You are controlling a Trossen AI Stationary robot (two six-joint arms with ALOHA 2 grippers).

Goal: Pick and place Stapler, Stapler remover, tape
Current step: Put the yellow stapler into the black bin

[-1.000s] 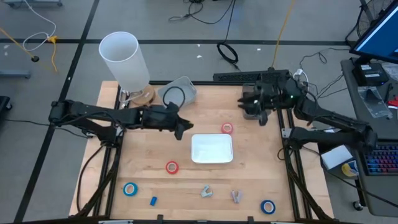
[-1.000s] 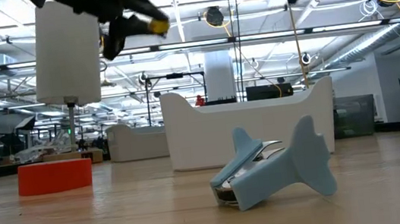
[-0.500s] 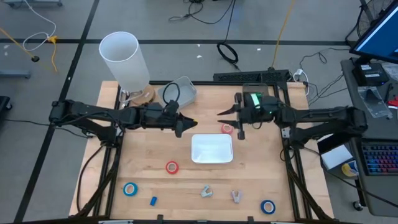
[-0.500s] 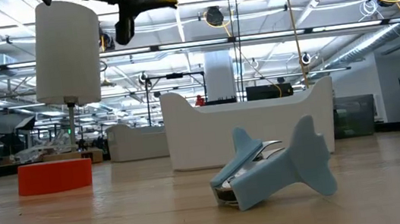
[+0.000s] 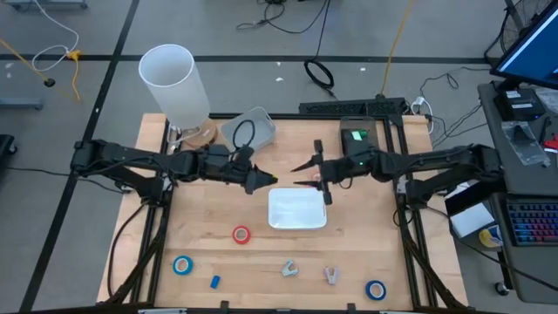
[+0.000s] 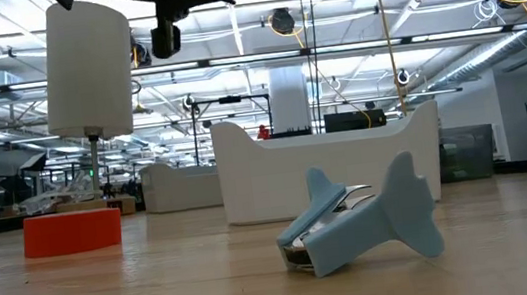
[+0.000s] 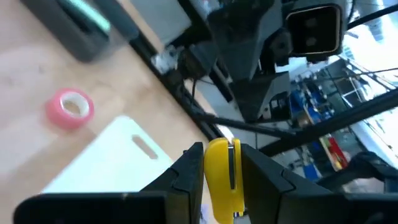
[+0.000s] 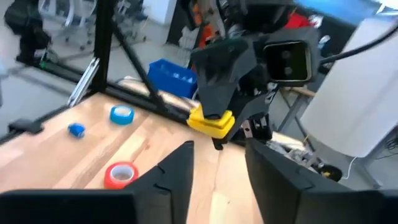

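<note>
- Left wrist view shows the left gripper (image 7: 217,168) with its fingers closed on a small yellow stapler (image 7: 222,177), held above the white tray's (image 5: 296,209) far-left corner.
- It looks like a hard, light plastic piece, stiff enough to pinch firmly; taking it across its flat sides near the middle, as it is gripped now, should keep it from twisting.
- Right gripper (image 5: 314,179) hangs over the tray's far edge with its fingers spread and nothing between them, facing the stapler.
- One red tape roll (image 5: 241,234) lies near-left of the tray, and blue rolls sit near the table's (image 5: 218,218) front edge. Light, rigid rings; the outer rim is the easy hold.
- Blue stapler remover (image 6: 358,218) lies tipped on its side; its wings look slippery.
- Since the earlier frame, the right arm has swung in from the far-right corner, and the left has edged toward the tray.
</note>
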